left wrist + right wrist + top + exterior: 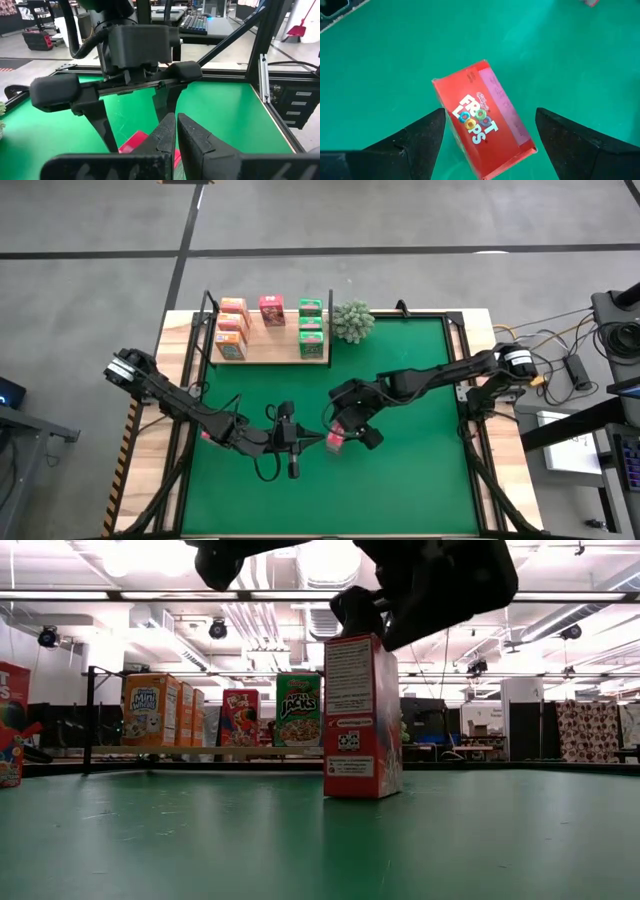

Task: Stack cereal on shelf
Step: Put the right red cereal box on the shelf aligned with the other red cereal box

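Because skewed to the upright pink-red printed cardboard cereal box (362, 715) directly below, risks twisting or toppling it on closing the wide-apart right claw (490, 115). Could also bump the pinched-together left claw (176, 120) just beside. Counted: one light wood board shelf (270, 352), well beyond both claws; two claws; shelved there, three orange boxes (232, 325), one pink-red carton (271, 310), at least two green boxes (311, 325).

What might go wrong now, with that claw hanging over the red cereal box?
The red box sits skewed between the open fingers of the right gripper, so closing might catch its corners and twist or topple it. The shut left gripper waits close beside the box, so the two arms might bump. The shelf already looks crowded with boxes, so placing this one could knock a neighbour.
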Robot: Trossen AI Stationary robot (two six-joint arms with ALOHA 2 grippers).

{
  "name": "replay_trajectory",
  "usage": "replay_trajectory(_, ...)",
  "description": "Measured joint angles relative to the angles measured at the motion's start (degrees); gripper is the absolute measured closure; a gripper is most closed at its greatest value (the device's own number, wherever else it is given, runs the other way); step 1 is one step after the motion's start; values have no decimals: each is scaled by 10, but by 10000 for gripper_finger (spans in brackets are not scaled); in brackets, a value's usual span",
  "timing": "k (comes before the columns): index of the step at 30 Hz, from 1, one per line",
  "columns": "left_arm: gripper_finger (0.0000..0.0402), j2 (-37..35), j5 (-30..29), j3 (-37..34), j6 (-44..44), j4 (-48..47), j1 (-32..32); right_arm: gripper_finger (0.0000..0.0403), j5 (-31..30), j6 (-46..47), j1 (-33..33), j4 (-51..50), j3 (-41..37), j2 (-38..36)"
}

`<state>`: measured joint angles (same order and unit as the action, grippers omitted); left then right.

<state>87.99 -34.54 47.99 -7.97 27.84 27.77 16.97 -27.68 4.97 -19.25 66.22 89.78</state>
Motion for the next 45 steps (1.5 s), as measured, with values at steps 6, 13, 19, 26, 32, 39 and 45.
replay_trajectory(6, 400, 0, 0, 0, 8, -2, 0, 107, 0, -5, 0, -12, 0, 20)
replay_trajectory(13, 400, -7, 0, 0, 15, -5, 1, 149, 0, 12, 0, -18, -1, 19)
replay_trajectory(19, 400, -44, 1, 0, 47, -61, 16, 185, 0, 45, 0, -15, -1, 16)
replay_trajectory(26, 400, -117, -5, 0, 46, -163, 19, 215, 0, 99, 0, -10, -1, 15)
replay_trajectory(32, 400, -172, -9, 0, 28, -258, 19, 234, -21, 129, 0, 45, -1, 15)
replay_trajectory(39, 400, -245, -12, 0, 52, -341, 19, 244, -139, 131, -1, 159, -1, 15)
replay_trajectory(45, 400, -295, -50, -1, 105, -392, 19, 251, -205, 134, -15, 176, 51, 27)
